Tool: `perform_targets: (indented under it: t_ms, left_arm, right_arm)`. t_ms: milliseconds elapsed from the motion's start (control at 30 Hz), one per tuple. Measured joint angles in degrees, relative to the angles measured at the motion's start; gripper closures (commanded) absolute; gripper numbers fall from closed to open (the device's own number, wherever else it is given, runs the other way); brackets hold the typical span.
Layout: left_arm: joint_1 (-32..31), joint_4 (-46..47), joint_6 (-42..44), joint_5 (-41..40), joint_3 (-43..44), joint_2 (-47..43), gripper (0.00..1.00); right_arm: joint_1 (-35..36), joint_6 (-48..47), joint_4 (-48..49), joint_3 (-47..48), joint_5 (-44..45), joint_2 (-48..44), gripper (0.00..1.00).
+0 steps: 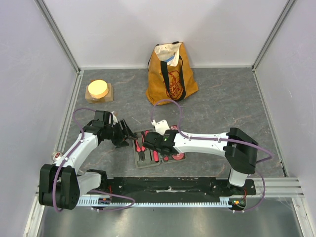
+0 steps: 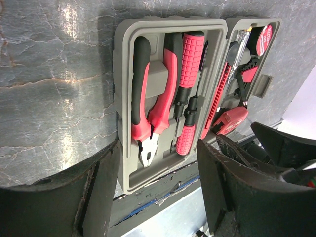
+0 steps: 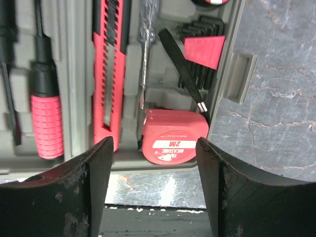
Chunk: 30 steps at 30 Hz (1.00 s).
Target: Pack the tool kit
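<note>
Near the middle of the worktop's (image 1: 222,98) near edge, the tool kit (image 1: 155,150) lies open, its tools (image 2: 153,98) seemingly all slotted. The left gripper (image 2: 158,190) and right gripper (image 3: 154,177) hover above, jaws released, empty. Closing stage, I judge: next, fold one half shut.

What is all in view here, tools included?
tool kit case: one, grey, open, table's near middle
pliers: one, red-and-black, left half of case
screwdrivers: two, red-and-black, beside the pliers
knife: one, red, right half
tape measure: one, red, right half
hex keys: set, black, right half
tote bag: one, mustard yellow, far middle
round block: one, yellow top, tan, far left
table: one, grey
left gripper: open, black, left of case
right gripper: open, black, over case
</note>
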Motion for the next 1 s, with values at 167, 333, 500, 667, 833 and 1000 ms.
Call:
perform_targets:
  t_ms: [167,333,500,667,833,1000]
  left_arm:
    - [0.00,0.00,0.00,-0.02,0.00,0.00,0.31]
    - [0.00,0.00,0.00,-0.02,0.00,0.09,0.31]
    - [0.00,0.00,0.00,-0.02,0.00,0.20,0.31]
    - [0.00,0.00,0.00,-0.02,0.00,0.22,0.31]
    - [0.00,0.00,0.00,0.00,0.00,0.22,0.31]
    - [0.00,0.00,0.00,-0.02,0.00,0.22,0.31]
  right_arm:
    - [0.11,-0.70,0.00,2.01,1.29,0.00,0.33]
    - [0.11,-1.11,-0.15,1.99,1.55,0.87,0.38]
    - [0.13,-1.33,0.52,0.11,1.62,2.32,0.43]
    - [0.13,-1.70,0.42,-2.14,2.23,2.95,0.50]
    - [0.37,-2.01,0.83,-2.97,3.50,2.93,0.58]
    - [0.39,-2.21,0.61,-3.39,4.31,2.89,0.61]
